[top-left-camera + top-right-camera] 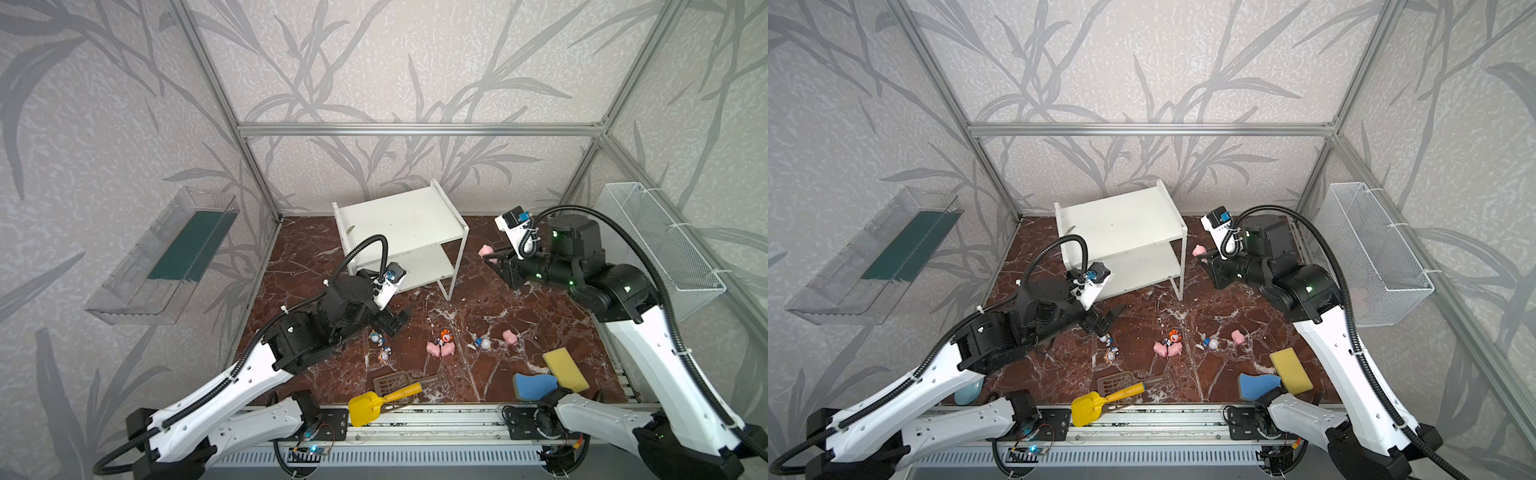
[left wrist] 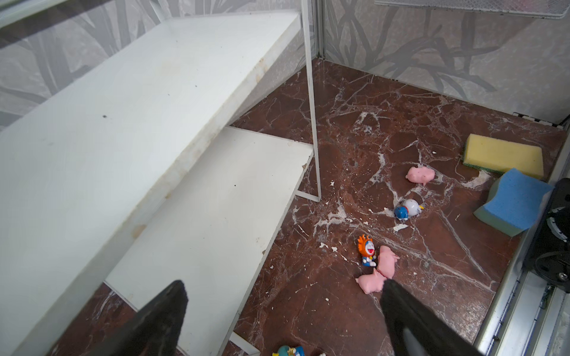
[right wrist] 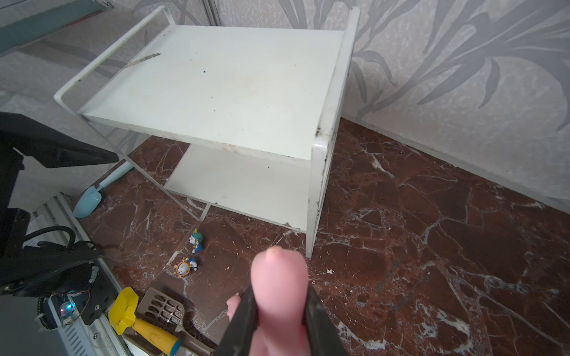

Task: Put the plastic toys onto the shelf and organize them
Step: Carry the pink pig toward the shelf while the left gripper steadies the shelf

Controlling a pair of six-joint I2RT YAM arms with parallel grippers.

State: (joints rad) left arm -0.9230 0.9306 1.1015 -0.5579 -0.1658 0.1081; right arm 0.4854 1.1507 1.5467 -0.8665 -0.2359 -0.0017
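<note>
The white two-tier shelf [image 1: 399, 224] [image 3: 216, 92] stands at the back with both boards bare. To its right, above the floor, my right gripper [image 1: 496, 257] [image 3: 279, 296] is shut on a pink pig [image 1: 486, 250] [image 3: 279, 277]. My left gripper [image 1: 395, 320] [image 2: 283, 286] hangs open and holds nothing, in front of the shelf. Just below it a teal-capped figurine [image 1: 376, 336] and a brown one [image 1: 384, 355] lie on the floor. Mid-floor are two pigs side by side [image 1: 440, 349] [image 2: 377, 271], an orange figurine [image 1: 446, 336], a white-headed figurine [image 1: 483, 343] and another pig [image 1: 510, 336].
A yellow scoop [image 1: 365, 407] and a brown slotted scoop [image 1: 390, 382] lie at the front edge. Yellow sponge [image 1: 565, 370] and blue sponge [image 1: 534, 386] sit front right. A wire basket [image 1: 660, 245] hangs on the right wall and a clear tray [image 1: 166, 257] on the left wall.
</note>
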